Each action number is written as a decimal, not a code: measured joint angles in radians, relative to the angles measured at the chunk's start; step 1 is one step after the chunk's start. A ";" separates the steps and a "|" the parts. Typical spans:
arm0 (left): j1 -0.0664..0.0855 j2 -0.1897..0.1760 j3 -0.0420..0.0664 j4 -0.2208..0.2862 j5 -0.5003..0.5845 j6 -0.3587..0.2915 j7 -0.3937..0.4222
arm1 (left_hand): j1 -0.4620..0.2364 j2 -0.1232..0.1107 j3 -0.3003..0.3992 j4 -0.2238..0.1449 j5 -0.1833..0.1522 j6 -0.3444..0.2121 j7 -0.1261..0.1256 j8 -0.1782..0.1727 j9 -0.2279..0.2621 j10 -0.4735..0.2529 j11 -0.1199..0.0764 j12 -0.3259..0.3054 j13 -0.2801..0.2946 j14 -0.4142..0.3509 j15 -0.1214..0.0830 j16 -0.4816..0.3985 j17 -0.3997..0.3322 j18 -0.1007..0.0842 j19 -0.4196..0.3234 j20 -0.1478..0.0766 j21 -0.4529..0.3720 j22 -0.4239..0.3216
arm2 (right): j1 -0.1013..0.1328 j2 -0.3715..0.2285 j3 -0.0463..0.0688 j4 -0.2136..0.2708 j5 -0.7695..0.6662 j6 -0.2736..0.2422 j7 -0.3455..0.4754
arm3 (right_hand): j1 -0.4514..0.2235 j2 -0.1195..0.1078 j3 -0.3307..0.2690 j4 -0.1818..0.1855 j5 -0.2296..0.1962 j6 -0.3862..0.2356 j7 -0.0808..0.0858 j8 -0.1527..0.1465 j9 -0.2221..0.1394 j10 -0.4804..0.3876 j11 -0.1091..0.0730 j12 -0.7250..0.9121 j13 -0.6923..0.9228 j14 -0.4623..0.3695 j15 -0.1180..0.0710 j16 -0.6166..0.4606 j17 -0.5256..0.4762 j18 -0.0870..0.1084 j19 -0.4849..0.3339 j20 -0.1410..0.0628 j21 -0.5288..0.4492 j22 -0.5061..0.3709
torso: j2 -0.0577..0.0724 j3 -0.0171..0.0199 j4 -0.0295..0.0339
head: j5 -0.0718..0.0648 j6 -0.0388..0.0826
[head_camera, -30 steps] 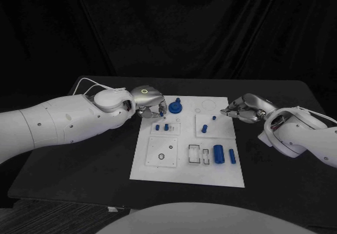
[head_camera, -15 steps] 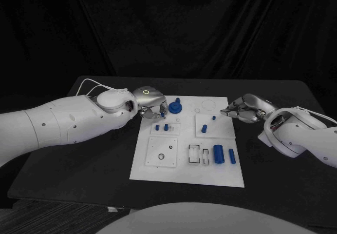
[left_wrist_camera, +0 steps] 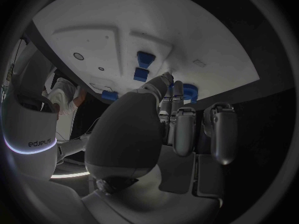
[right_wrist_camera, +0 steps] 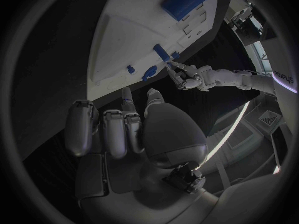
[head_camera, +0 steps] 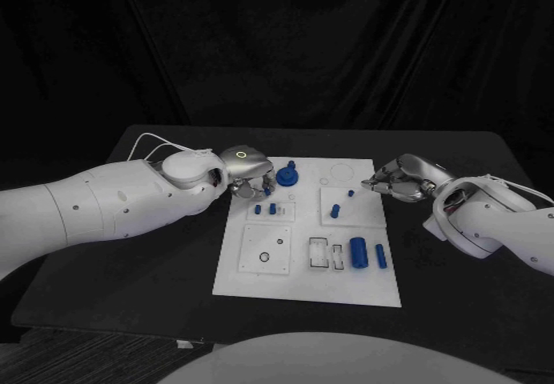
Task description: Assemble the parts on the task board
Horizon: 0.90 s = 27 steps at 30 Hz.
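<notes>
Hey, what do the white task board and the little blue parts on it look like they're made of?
The task board looks like matte white plastic, possibly painted sheet: flat, even, with no glare and crisp cut-out recesses. The blue parts, such as the large cylinder and the knob-like piece, look like moulded or printed plastic: uniform saturated colour with only a dull sheen. Neither can be confirmed from looks alone.

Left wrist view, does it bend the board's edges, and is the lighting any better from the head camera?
Left wrist view: yes, the fisheye bows the task board into a curve, and the left hand sits dim and large before it. Head view: the board's edges run straight; it is bright against the black table, the blue parts stand out, and a small ring glows on the left hand.
</notes>
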 measured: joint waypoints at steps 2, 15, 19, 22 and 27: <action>0.000 0.002 0.001 -0.001 0.000 0.001 -0.002 | 0.000 0.000 0.000 0.000 0.000 0.000 0.000 0.000 0.000 0.002 0.000 0.000 0.000 0.000 0.000 0.000 0.000 0.000 0.000 0.000 0.000 0.000 | 0.000 0.000 0.000 0.000 0.000 0.000 0.000 | 0.000 0.000 0.000 0.000 0.000 0.000 0.000 0.000 0.000 0.000 0.000 0.000 0.000 0.000 0.000 0.000 0.000 0.000 0.000 0.000 0.000 0.000 | 0.000 0.0001 0.0000 | 0.000 0.000; -0.005 0.010 0.002 -0.006 0.001 0.002 -0.010 | 0.000 0.000 0.000 0.000 0.000 0.003 0.003 0.000 0.000 -0.001 -0.004 0.000 0.000 0.000 0.000 0.000 0.000 0.000 0.000 0.000 0.000 0.000 | -0.003 0.001 0.000 -0.001 0.000 0.001 0.000 | 0.000 0.000 0.000 0.000 0.000 0.000 0.000 0.000 0.000 0.000 0.000 0.000 0.000 0.000 0.000 0.000 0.000 0.000 0.000 0.000 0.000 0.000 | 0.000 0.0002 -0.0001 | 0.000 0.000; -0.007 0.013 0.002 -0.010 0.002 0.002 -0.010 | 0.000 0.000 0.000 0.000 0.001 0.003 0.003 -0.008 0.000 0.005 0.001 0.000 0.000 0.000 0.000 0.000 0.000 0.000 0.000 0.000 0.000 0.000 | -0.004 0.000 0.000 -0.001 0.000 0.001 0.000 | 0.000 0.000 0.000 0.000 0.000 0.000 0.000 0.000 0.000 0.000 0.000 0.000 0.000 0.000 0.000 0.000 0.000 0.000 0.000 0.000 0.000 0.000 | 0.000 0.0002 -0.0001 | -0.001 0.000; -0.008 0.016 0.002 -0.013 0.002 0.002 -0.011 | 0.000 0.000 0.000 0.000 0.001 0.003 0.003 -0.008 0.000 0.007 0.000 0.000 0.000 0.000 0.000 0.000 0.000 0.000 0.000 0.000 0.000 0.000 | -0.004 0.000 0.000 -0.001 0.000 0.001 0.000 | 0.000 0.000 0.000 0.000 0.000 0.000 0.000 0.000 0.000 0.000 0.000 0.000 0.000 0.000 0.000 0.000 0.000 0.000 0.000 0.000 0.000 0.000 | 0.000 0.0002 -0.0001 | -0.001 0.000; -0.011 0.023 0.001 -0.017 0.002 0.002 -0.011 | 0.000 0.000 0.000 0.000 0.001 0.003 0.003 -0.008 -0.010 0.007 0.000 0.000 0.000 0.000 0.000 0.000 -0.001 0.000 0.000 0.000 0.000 0.000 | -0.004 0.001 0.000 -0.002 0.000 0.001 0.000 | 0.000 0.000 0.000 0.000 0.000 0.000 0.000 0.000 0.000 0.000 0.000 0.000 0.000 0.000 0.000 0.000 0.000 0.000 0.000 0.000 0.000 0.000 | 0.000 0.0002 -0.0002 | 0.000 0.000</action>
